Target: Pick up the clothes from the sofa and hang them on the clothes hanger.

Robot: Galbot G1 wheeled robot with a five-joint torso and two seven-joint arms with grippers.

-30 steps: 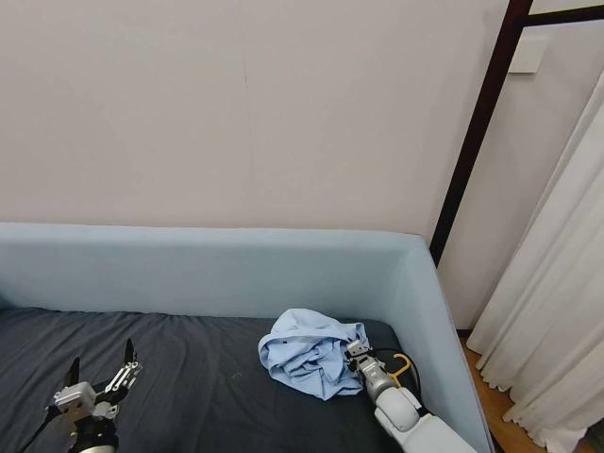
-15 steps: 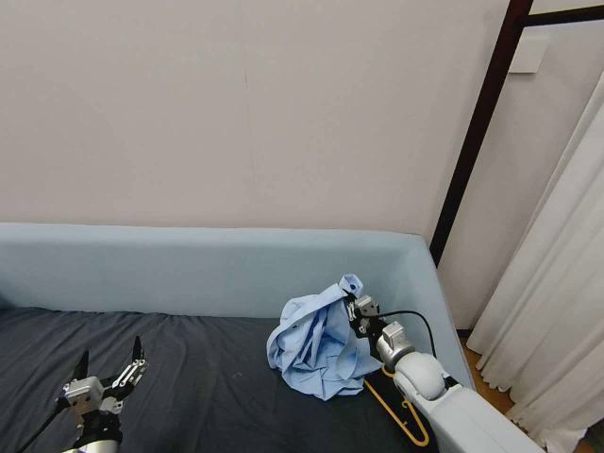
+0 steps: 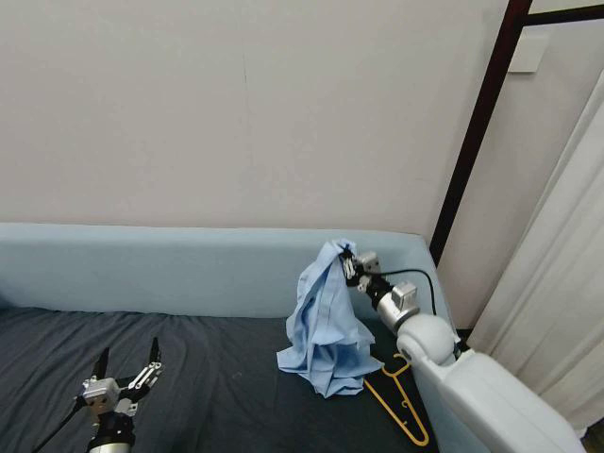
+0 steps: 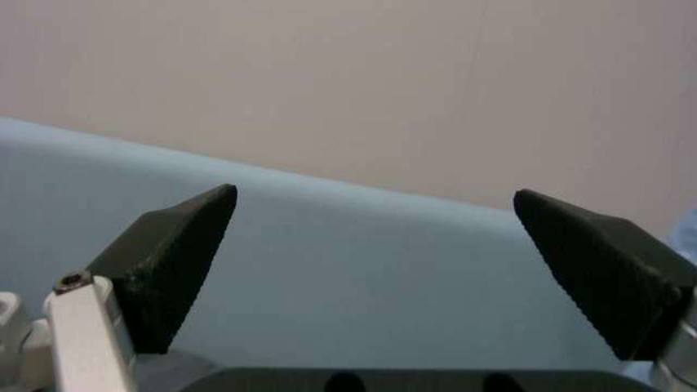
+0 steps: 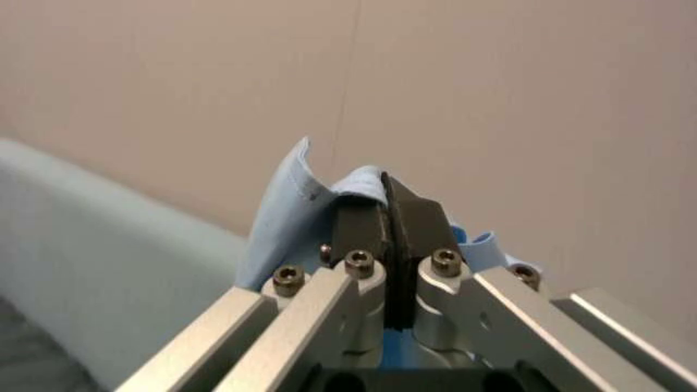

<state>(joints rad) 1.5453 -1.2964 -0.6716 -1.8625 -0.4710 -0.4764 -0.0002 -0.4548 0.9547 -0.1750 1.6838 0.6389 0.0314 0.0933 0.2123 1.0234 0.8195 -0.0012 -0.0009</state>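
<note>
Holding blue shirt (image 3: 324,326) pinched in right gripper (image 3: 347,263), hanging at its 6 o'clock over sofa (image 3: 170,274) | light, limp, slippy: likely best gripped at collar fold | yellow hanger (image 3: 404,408) at shirt's 5 | left gripper (image 3: 128,357) spread, idle, head-view 7

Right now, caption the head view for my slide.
Right gripper shut on a light blue cloth shirt hanging over the dark sofa cushion; left gripper open, idle.

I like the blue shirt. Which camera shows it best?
Head view: the whole shirt hangs from the right gripper. The right wrist view shows a fold in its jaws; the left wrist, perhaps a sliver.
</note>
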